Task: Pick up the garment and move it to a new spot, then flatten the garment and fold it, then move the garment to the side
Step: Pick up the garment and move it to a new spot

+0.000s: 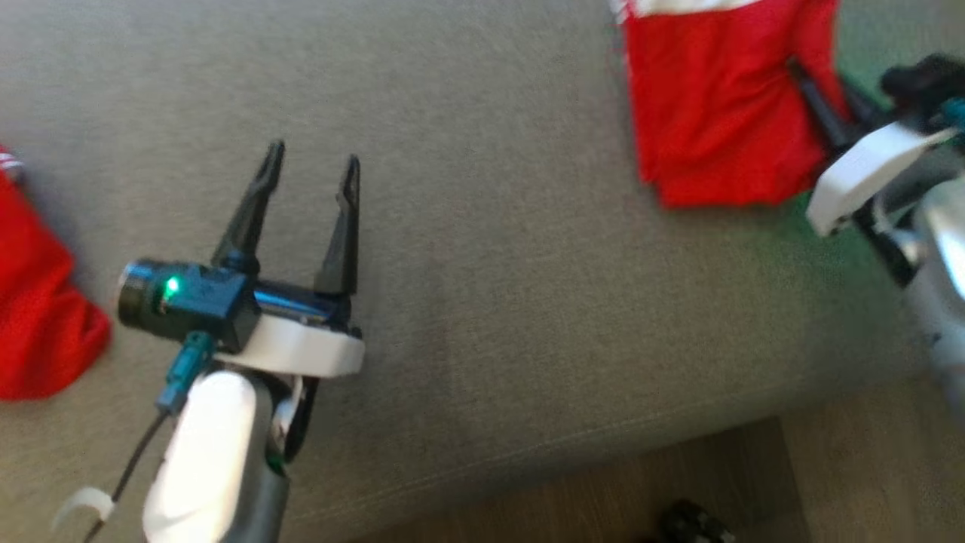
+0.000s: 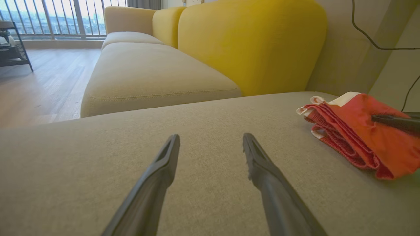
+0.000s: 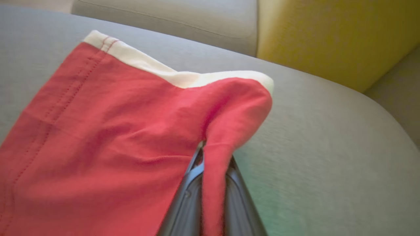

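Observation:
The garment is a folded red piece with a white band, lying at the far right of the grey sofa seat. My right gripper is shut on its right edge. In the right wrist view a fold of the red garment is pinched between the right gripper and pulled up off the seat. My left gripper hovers open over bare cushion at the lower left, holding nothing. In the left wrist view the left gripper points along the seat, with the garment off to its right.
Another red cloth lies at the seat's left edge. A yellow backrest stands behind the seat. The cushion's front edge drops to wooden floor, where a small dark object sits.

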